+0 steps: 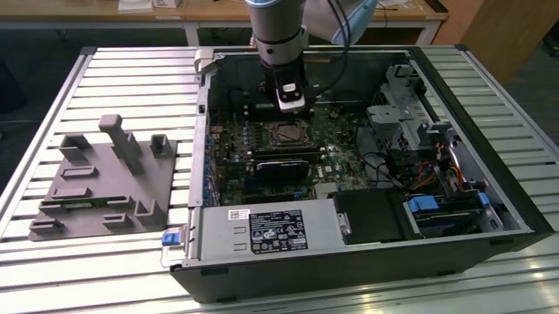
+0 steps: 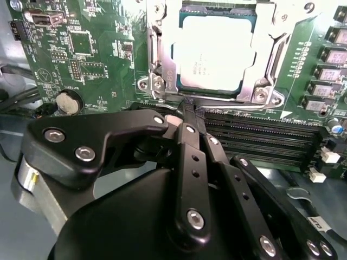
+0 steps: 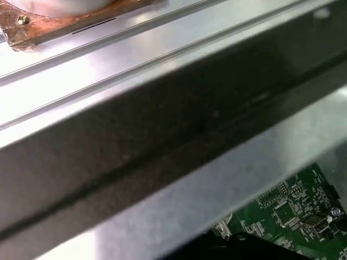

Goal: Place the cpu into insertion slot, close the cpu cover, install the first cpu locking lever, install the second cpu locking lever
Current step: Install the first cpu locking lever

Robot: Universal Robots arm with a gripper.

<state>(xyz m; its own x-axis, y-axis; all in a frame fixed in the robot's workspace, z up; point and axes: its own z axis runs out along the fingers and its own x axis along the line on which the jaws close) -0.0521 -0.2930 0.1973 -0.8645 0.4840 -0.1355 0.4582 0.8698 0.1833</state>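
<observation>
– Second wrist view: where's the cpu (image 2: 214, 51)?
– Seated in the insertion slot (image 2: 217, 9), with the cpu cover (image 2: 264, 38) framing it. The gripper (image 2: 191, 108), fingers pinched together, is just beside the rim.
– Exterior view?
– At upper centre the arm (image 1: 277, 26) stands vertical inside the computer case (image 1: 306, 278). The first wrist view catches the motherboard (image 3: 287, 216).

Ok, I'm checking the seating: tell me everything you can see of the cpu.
The cpu is a flat square chip with a pale silver-grey metallic face bearing faint print, set level into the green motherboard. The cpu cover frames it and overlaps its edges. The pincer sits just past the cover's rim, not touching the chip.
</observation>
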